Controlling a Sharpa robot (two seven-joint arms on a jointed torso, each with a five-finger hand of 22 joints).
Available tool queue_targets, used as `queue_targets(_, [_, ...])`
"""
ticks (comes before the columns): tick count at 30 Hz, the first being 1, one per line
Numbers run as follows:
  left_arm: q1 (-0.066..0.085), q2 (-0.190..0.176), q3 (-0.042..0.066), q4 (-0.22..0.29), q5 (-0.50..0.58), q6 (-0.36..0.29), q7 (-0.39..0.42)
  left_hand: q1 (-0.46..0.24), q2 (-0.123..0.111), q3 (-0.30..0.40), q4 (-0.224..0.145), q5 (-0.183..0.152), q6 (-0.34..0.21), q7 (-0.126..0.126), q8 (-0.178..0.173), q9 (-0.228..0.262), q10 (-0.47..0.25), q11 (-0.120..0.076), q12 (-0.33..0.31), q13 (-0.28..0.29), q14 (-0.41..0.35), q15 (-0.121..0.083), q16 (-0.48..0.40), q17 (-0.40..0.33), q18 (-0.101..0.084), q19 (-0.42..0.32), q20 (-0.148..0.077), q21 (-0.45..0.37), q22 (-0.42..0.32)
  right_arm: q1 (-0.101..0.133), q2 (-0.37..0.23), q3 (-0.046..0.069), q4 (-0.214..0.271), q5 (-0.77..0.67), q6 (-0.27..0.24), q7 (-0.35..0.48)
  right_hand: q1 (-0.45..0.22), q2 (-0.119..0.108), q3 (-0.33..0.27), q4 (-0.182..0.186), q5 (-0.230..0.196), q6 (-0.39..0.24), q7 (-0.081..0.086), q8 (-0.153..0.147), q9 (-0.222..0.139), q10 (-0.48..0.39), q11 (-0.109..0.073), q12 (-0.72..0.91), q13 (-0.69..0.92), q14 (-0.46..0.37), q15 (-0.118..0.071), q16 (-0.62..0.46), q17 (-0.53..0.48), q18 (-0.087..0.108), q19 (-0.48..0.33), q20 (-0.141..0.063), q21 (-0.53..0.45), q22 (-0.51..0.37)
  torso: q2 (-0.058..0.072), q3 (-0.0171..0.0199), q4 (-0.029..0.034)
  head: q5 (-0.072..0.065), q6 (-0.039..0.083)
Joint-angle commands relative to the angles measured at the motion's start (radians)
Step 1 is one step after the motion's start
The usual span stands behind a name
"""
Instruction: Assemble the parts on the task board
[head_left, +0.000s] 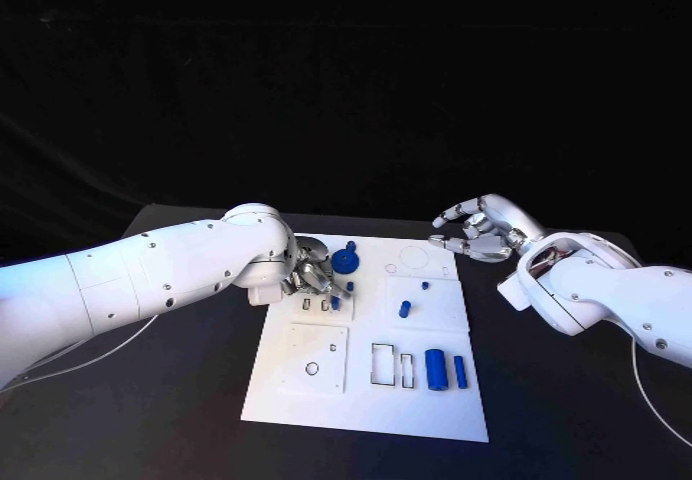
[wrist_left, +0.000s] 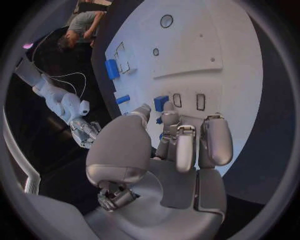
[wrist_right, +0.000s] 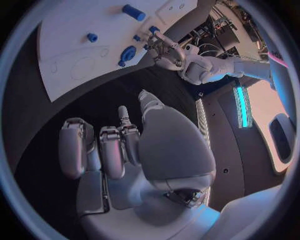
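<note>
The white task board (head_left: 378, 408) lies in the middle of the table. My left hand (head_left: 309, 279) hovers low over its far left part, beside a round blue knob part (head_left: 346, 262). In the left wrist view a small blue part (wrist_left: 160, 122) shows between the thumb and fingers of my left hand (wrist_left: 169, 150), just short of a blue block (wrist_left: 161, 103) standing by two empty slots (wrist_left: 200, 101). My right hand (head_left: 483, 230) hangs past the board's far right corner, fingers apart and curved, holding nothing. Two blue cylinders (head_left: 437, 370) lie at the near right.
A short blue peg (head_left: 405, 309) and a tiny blue piece (head_left: 391, 267) sit mid-board. Empty rectangular slots (head_left: 384, 364) lie beside the cylinders. The right wrist view shows the board (wrist_right: 69, 30), the knob (wrist_right: 128, 53) and my left hand (wrist_right: 165, 50). Black table surrounds the board.
</note>
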Motion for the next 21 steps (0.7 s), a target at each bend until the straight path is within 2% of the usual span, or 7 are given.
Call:
queue_targets(1, [0.002, 0.004, 0.000, -0.003, 0.006, 0.025, 0.000, 0.011, 0.003, 0.011, 0.000, -0.002, -0.001, -0.008, 0.001, 0.001, 0.007, 0.002, 0.005, 0.001, 0.100, -0.009, 0.005, 0.247, -0.019, 0.010, -0.001, 0.006, 0.001, -0.001, 0.000, 0.000, 0.000, -0.013, 0.013, -0.001, -0.001, 0.009, 0.004, 0.000, 0.005, 0.008, -0.001, 0.005, 0.001, 0.002, -0.005, 0.007, 0.143, 0.082, -0.005, -0.005, 0.166, 0.017, -0.001, -0.006, -0.002, 0.107, -0.001, -0.0007, 0.0001, -0.002, -0.002])
queue_targets(5, [0.002, 0.005, 0.000, -0.005, 0.006, 0.028, -0.001, 0.018, -0.004, 0.037, 0.000, -0.002, 0.001, -0.010, -0.001, 0.004, 0.013, 0.001, 0.013, 0.012, 0.100, -0.010, 0.005, 0.247, -0.020, 0.011, -0.002, 0.009, 0.006, -0.001, 0.000, 0.000, -0.001, -0.014, 0.013, -0.001, 0.000, 0.009, 0.005, 0.000, 0.005, 0.008, -0.001, 0.006, 0.001, 0.002, -0.005, 0.007, 0.143, 0.082, -0.005, -0.005, 0.165, 0.018, -0.001, -0.006, -0.003, 0.107, -0.001, -0.0012, 0.0012, -0.003, -0.004])
queue_targets(9, [0.002, 0.006, 0.000, -0.006, 0.006, 0.029, 0.001, 0.055, -0.026, 0.137, -0.003, -0.001, 0.008, -0.018, -0.004, 0.010, 0.026, -0.007, 0.028, 0.031, 0.100, -0.017, 0.005, 0.247, -0.021, 0.013, -0.004, 0.012, 0.013, -0.001, 0.000, 0.000, -0.002, -0.014, 0.014, -0.001, 0.000, 0.009, 0.005, 0.000, 0.005, 0.008, -0.001, 0.006, 0.001, 0.002, -0.005, 0.007, 0.143, 0.082, -0.005, -0.005, 0.165, 0.018, -0.001, -0.006, -0.003, 0.107, -0.001, -0.0015, 0.0006, -0.005, -0.007])
queue_targets(16, [0.002, 0.007, 0.000, -0.005, 0.008, 0.037, 0.008, 0.095, -0.099, 0.322, -0.015, 0.000, 0.020, -0.023, -0.007, 0.024, 0.032, -0.013, 0.029, 0.038, 0.101, -0.022, 0.006, 0.250, -0.023, 0.015, -0.006, 0.018, 0.024, -0.002, 0.000, 0.000, -0.002, -0.015, 0.013, -0.001, 0.000, 0.009, 0.005, 0.000, 0.005, 0.008, -0.001, 0.006, 0.001, 0.002, -0.005, 0.007, 0.143, 0.082, -0.005, -0.005, 0.165, 0.018, -0.001, -0.006, -0.003, 0.107, -0.001, -0.0004, -0.0007, -0.006, -0.006])
queue_targets(18, [0.002, 0.008, 0.000, -0.005, 0.011, 0.038, 0.010, 0.093, -0.130, 0.419, -0.031, 0.002, 0.024, -0.022, -0.007, 0.034, 0.032, -0.014, 0.022, 0.035, 0.101, -0.022, 0.007, 0.251, -0.023, 0.015, -0.006, 0.019, 0.027, -0.002, 0.000, 0.000, -0.002, -0.015, 0.013, -0.001, 0.000, 0.009, 0.005, 0.000, 0.005, 0.008, -0.001, 0.006, 0.001, 0.002, -0.005, 0.007, 0.143, 0.082, -0.005, -0.005, 0.165, 0.018, -0.001, -0.006, -0.003, 0.107, -0.001, 0.0001, 0.0005, -0.006, -0.006])
queue_targets(21, [0.002, 0.009, 0.000, -0.007, 0.018, 0.039, 0.011, 0.095, -0.144, 0.483, -0.059, 0.015, 0.023, -0.023, -0.007, 0.041, 0.032, -0.013, 0.016, 0.031, 0.102, -0.023, 0.008, 0.252, -0.023, 0.016, -0.006, 0.021, 0.030, -0.002, 0.000, 0.000, -0.002, -0.016, 0.012, 0.000, 0.000, 0.009, 0.005, 0.000, 0.005, 0.008, -0.001, 0.006, 0.001, 0.002, -0.005, 0.007, 0.143, 0.082, -0.005, -0.005, 0.165, 0.018, -0.001, -0.006, -0.003, 0.107, -0.001, 0.0001, 0.0014, -0.006, -0.007])
